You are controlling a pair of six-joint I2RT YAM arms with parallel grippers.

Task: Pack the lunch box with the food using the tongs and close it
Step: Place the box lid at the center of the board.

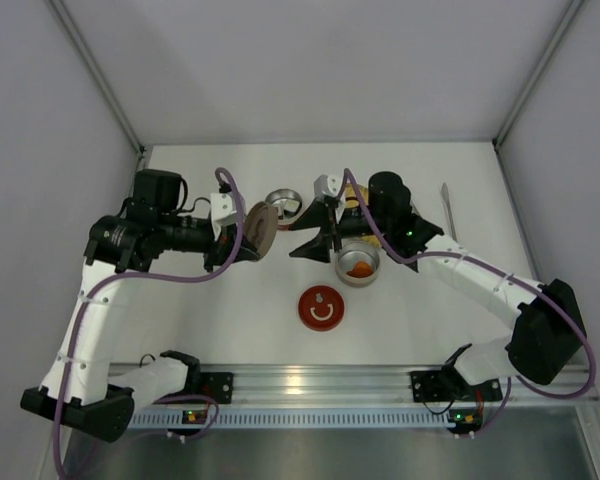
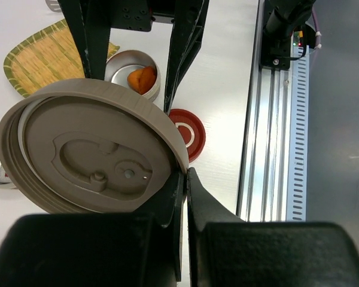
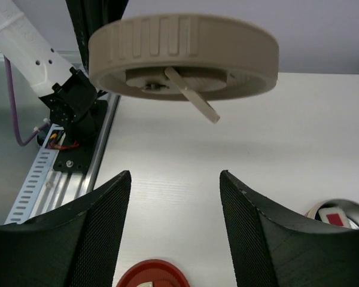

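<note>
My left gripper (image 2: 186, 174) is shut on the rim of the round taupe lunch box lid (image 2: 96, 149), holding it on edge above the table (image 1: 260, 230). In the right wrist view the lid (image 3: 182, 54) hangs just ahead, a small handle flap (image 3: 194, 95) dangling from it. My right gripper (image 3: 175, 179) is open and empty, facing the lid (image 1: 315, 238). A round tin (image 1: 358, 262) holds orange food (image 2: 140, 78). A second tin (image 1: 282, 203) stands behind, with a white and red piece (image 3: 332, 216) in it. The tongs (image 1: 446, 210) lie far right.
A red round lid (image 1: 321, 307) lies flat on the table near the front. The yellow woven tray (image 2: 45, 57) sits beyond the tins, partly under the right arm. The aluminium rail (image 1: 330, 385) with both arm bases runs along the near edge.
</note>
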